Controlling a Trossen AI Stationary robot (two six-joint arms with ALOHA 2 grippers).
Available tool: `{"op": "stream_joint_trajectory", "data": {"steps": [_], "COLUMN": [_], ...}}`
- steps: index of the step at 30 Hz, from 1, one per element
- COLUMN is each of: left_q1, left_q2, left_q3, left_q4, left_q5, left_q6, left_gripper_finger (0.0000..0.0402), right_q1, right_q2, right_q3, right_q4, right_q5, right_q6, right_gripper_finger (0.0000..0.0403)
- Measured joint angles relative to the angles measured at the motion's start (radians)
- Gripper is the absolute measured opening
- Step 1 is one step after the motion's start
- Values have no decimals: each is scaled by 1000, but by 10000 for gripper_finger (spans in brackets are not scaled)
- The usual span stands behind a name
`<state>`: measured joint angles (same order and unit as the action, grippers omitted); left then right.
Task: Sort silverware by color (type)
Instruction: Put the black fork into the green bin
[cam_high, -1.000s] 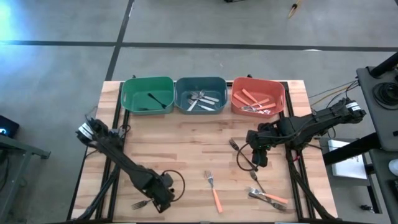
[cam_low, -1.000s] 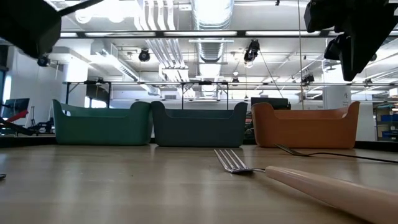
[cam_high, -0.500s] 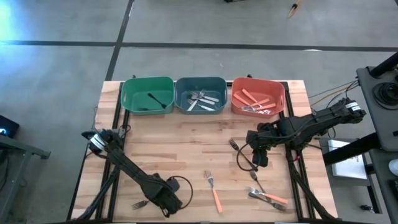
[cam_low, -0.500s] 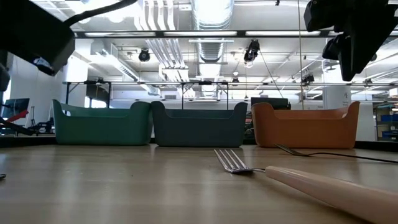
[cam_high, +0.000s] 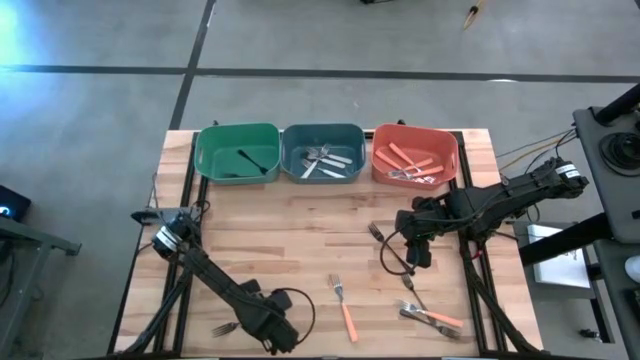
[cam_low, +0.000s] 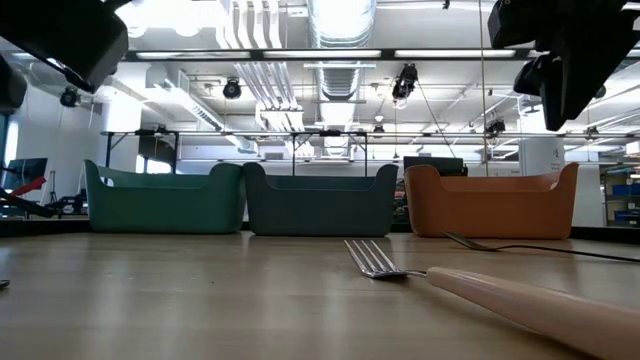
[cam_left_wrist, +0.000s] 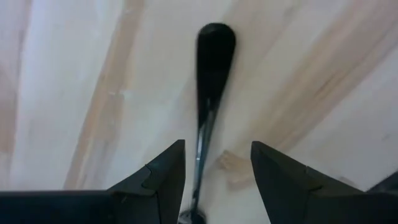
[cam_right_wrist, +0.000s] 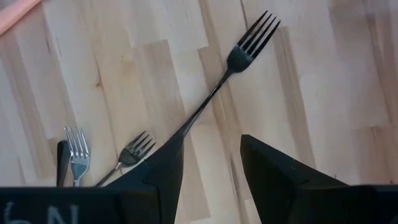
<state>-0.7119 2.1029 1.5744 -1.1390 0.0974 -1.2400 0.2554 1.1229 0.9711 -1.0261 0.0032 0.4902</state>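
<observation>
Silverware lies loose on the wooden table: a black fork (cam_high: 377, 234), an orange-handled fork (cam_high: 344, 306), a small heap (cam_high: 428, 316) at the near right, and a dark fork (cam_high: 224, 328) at the near left. My left gripper (cam_high: 272, 328) points down, open, just right of that fork. In its wrist view its fingers stand on either side of a black handle (cam_left_wrist: 210, 93) lying flat, without touching it. My right gripper (cam_high: 420, 254) hangs open above the table beside the black fork (cam_right_wrist: 249, 43).
Three bins stand along the far edge: green (cam_high: 237, 152) holding a black utensil, blue-grey (cam_high: 322, 152) holding silver pieces, orange (cam_high: 414, 155) holding orange-handled pieces. A silver fork (cam_right_wrist: 76, 148) and a small fork (cam_right_wrist: 138, 147) lie near the right gripper. Black cables loop by both grippers.
My left gripper has gone a little toward the table's near edge and right, staying open, while its arm has folded lower over the table. The silverware has not moved.
</observation>
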Motion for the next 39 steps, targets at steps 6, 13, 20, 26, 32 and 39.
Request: {"op": "stream_joint_trajectory", "data": {"steps": [6,13,20,26,32,39], "left_q1": [-15,-36,-42,-40,-21,10], "left_q2": [1,1,1,-5,-4,-3], "left_q3": [0,-18,-71,-120,-144,-174], "left_q4": [-47,-41,-4,67,100,152], "left_q5": [17,43,55,96,192,241], "left_q6": [-27,-44,-60,-67,-144,-162], "left_gripper_finger": [165,165,165,159,98,9], "right_q1": [0,0,0,0,0,0], "right_q2": [0,0,0,0,0,0], "right_q3": [-16,-45,-49,-49,-49,-49], "right_q4": [24,34,38,43,48,79], "right_q5": [0,0,-1,-1,0,0], "right_q6": [-33,-40,-60,-94,-102,-112], "right_gripper_finger": [150,150,150,150,150,150]}}
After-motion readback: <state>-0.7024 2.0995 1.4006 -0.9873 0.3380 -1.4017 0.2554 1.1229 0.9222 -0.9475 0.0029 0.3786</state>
